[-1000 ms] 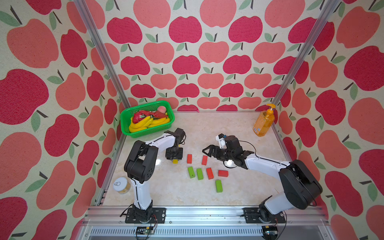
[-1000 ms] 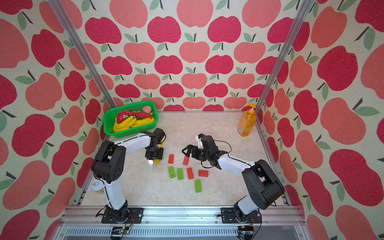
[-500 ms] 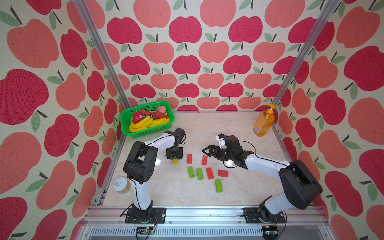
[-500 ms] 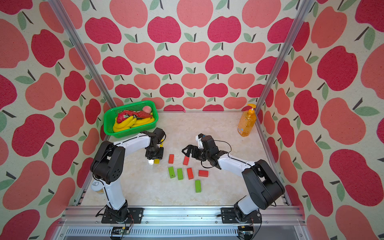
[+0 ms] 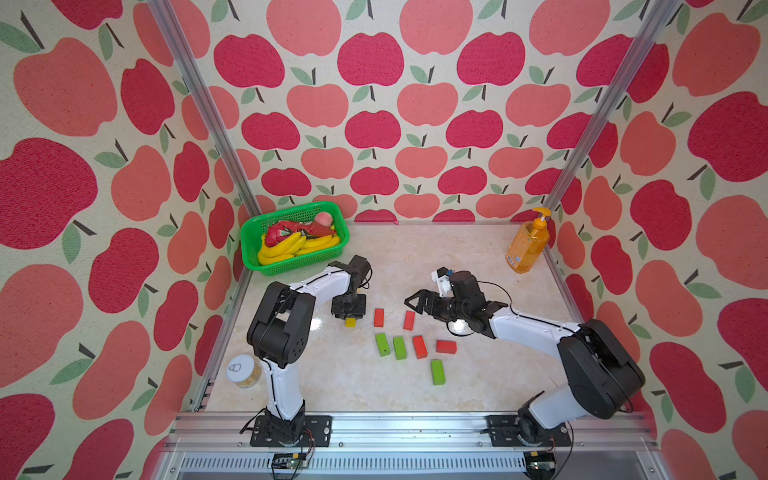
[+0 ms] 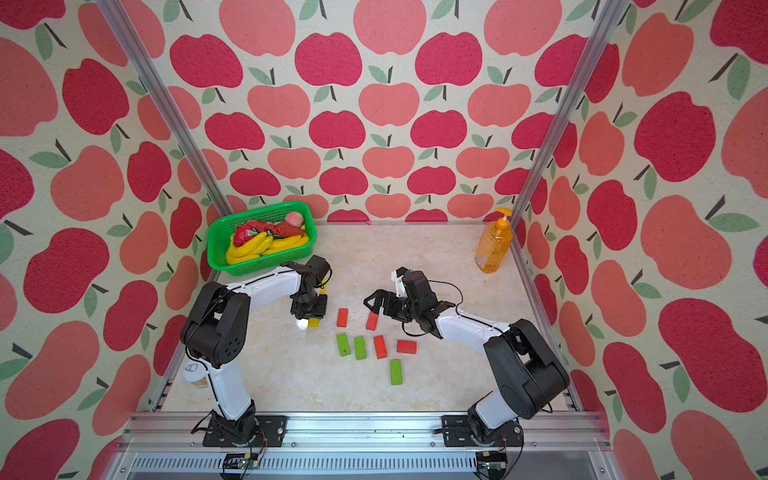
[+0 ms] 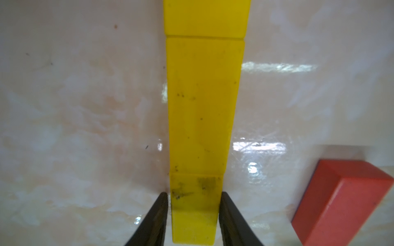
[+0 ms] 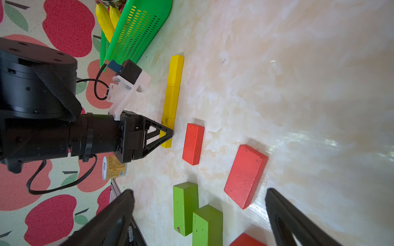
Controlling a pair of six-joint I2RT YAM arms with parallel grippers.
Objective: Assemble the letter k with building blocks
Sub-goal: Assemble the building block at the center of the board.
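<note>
Left end effector [image 7: 194, 193]: jaws narrow, flanking the near end of the yellow row [image 8: 171, 100]. Clamped or not, cannot tell. Right end effector [image 5: 411, 303]: wide open, empty, slanted red block [image 5: 409, 320] just beside its tips.

Risk: matte, square-edged blocks probably slide on the glossy marbled worktop [image 5: 457, 257], so an off-centre squeeze could skew the straight row.

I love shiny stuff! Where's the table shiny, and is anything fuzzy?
Left wrist view: white glare streaks on the marble tabletop beside the sharp yellow bricks. Right wrist view: the fingers of the right gripper look fuzzy, and the tabletop gleams. In both top views: even light, soft shadows.
</note>
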